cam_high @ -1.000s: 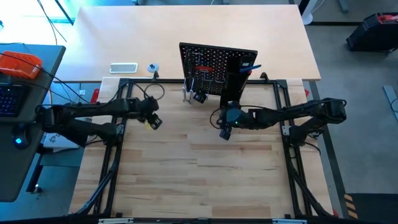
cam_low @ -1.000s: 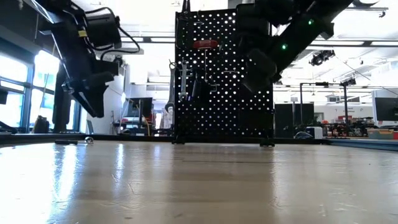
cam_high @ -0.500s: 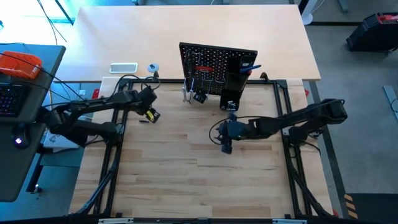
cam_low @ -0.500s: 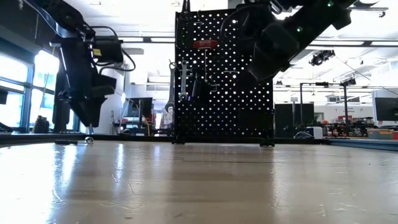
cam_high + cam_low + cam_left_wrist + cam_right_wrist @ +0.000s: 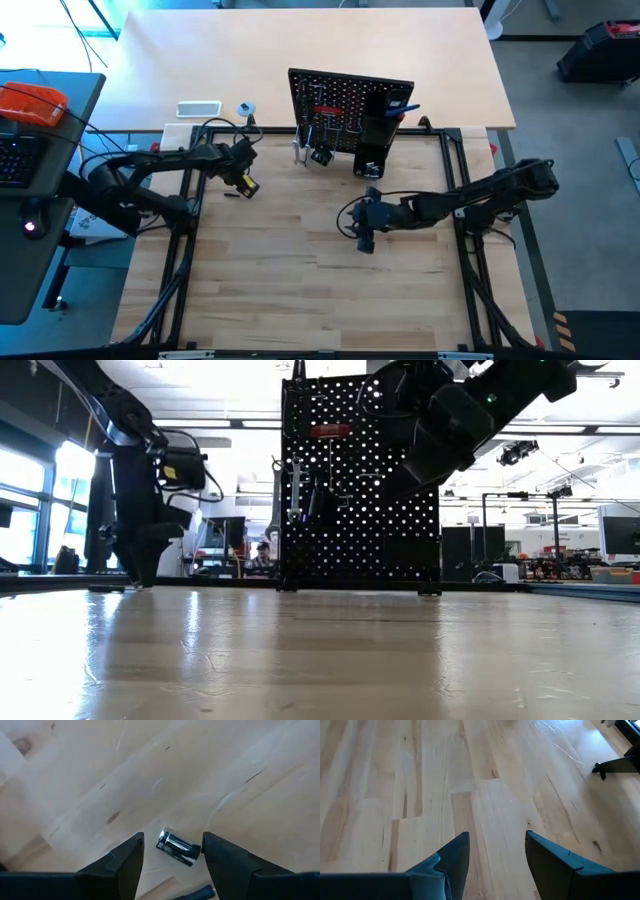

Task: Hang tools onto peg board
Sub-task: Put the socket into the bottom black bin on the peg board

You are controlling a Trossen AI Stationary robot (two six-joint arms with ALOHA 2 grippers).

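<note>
Near the table's far left edge, I have the left gripper (image 5: 243,187) lowered over the short silver socket (image 5: 178,848), which lies flat on the wooden table (image 5: 300,290). My left wrist view shows the two fingers (image 5: 122,865) spread wide, one on each side of the shiny silver socket, with clear wood only between the left finger and the metal. The socket is not gripped.

I hold the right gripper (image 5: 364,238) above the middle of the table, in front of the peg board (image 5: 345,105) and well apart from it. My right wrist view shows its fingers (image 5: 451,860) parted wide over bare planks, with nothing between them.

The peg board stands upright at the table's far side. On its face I see the red-handled screwdriver (image 5: 330,431) lying horizontal near the top, the silver wrench (image 5: 295,490) hanging vertical on the left side, and the tall black box holder (image 5: 375,140) on its right part with the blue T-handle hex key (image 5: 398,108) at its top. Other dark tools hang beside the wrench; I cannot tell which they are.
</note>
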